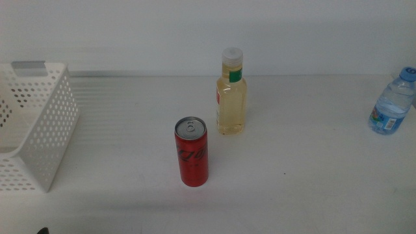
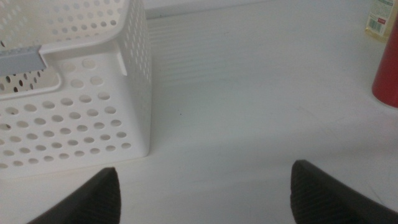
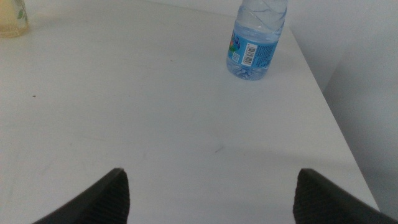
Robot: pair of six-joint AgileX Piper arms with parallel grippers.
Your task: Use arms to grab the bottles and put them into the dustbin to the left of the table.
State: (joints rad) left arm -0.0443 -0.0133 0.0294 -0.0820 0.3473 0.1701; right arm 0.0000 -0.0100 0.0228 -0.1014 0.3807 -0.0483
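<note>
Middle view: slim red can [image 1: 191,152]; perforated white dustbin [image 1: 39,127]

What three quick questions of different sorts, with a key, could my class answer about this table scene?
1. True or false: the red can lies on its side.
2. Which item stands nearest the dustbin? A) water bottle B) red can C) yellow-liquid bottle
3. Fill in: both the left gripper and the right gripper hold ____.

Key: 1 false, it stands upright. 2 B. 3 nothing; both sets of jaws are open over the bare table.
</note>
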